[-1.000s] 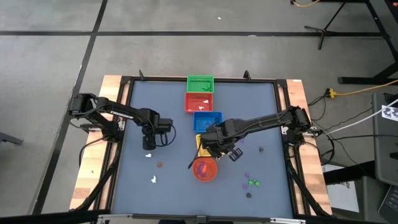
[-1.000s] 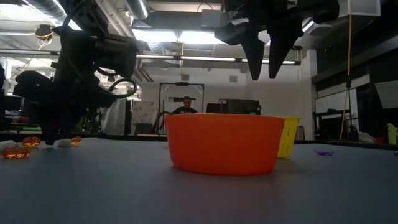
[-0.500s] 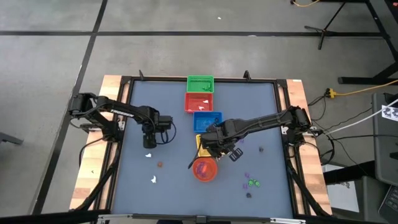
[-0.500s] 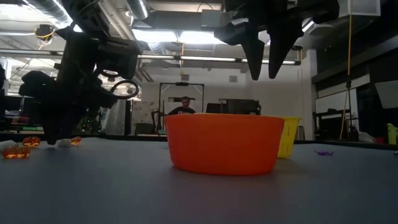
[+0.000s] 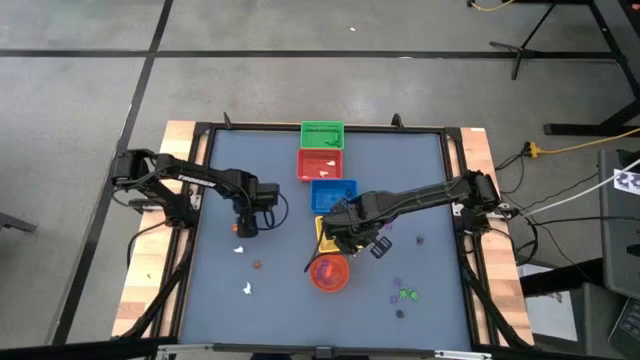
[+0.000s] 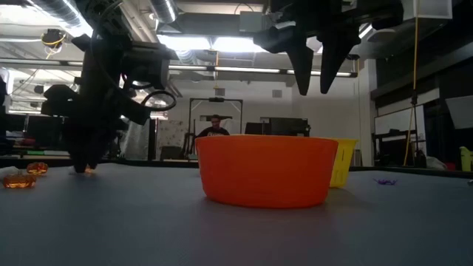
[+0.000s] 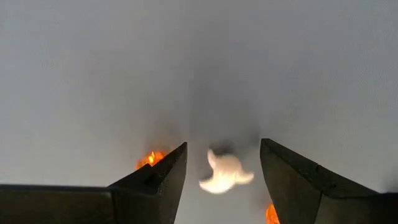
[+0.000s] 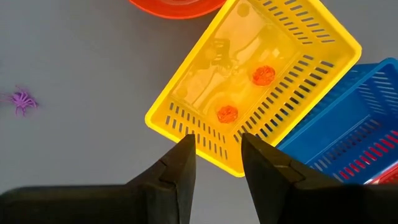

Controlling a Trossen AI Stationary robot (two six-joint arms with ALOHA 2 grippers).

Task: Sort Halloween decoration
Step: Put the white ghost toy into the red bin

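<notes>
The grey-blue counter (image 5: 280, 300) carried a column of square plastic baskets: a green one (image 5: 321, 135) at the far edge, a red one (image 5: 320, 164), a blue one (image 5: 333, 193), and a yellow slatted basket (image 8: 255, 74) that the right arm largely hid from above. Just in front of that stood the round orange bowl (image 6: 266, 170), which in the low view blocked all but one corner of the yellow basket.

The right gripper (image 8: 214, 163) hung above the near wall of the yellow basket, its jaws parted by a narrow gap with nothing between them. Two small orange trinkets (image 8: 263, 75) lay inside that basket, and a tiny purple spider (image 8: 20, 99) sat on the bare counter beside it.

The left gripper (image 7: 222, 180) pointed straight down over the left half of the counter, jaws partly open around a small white ghost-like trinket (image 7: 225, 172); whether the fingertips touched the surface could not be told. Orange trinkets (image 7: 150, 159) peeked out from behind both fingers, mostly hidden.

More tiny pieces lay scattered: a white one (image 5: 247, 289) and an orange one (image 5: 256, 265) toward the front left, and a purple, green and dark cluster (image 5: 404, 294) to the front right, too small to identify. Specks in the red, green and blue baskets were likewise unclear.
</notes>
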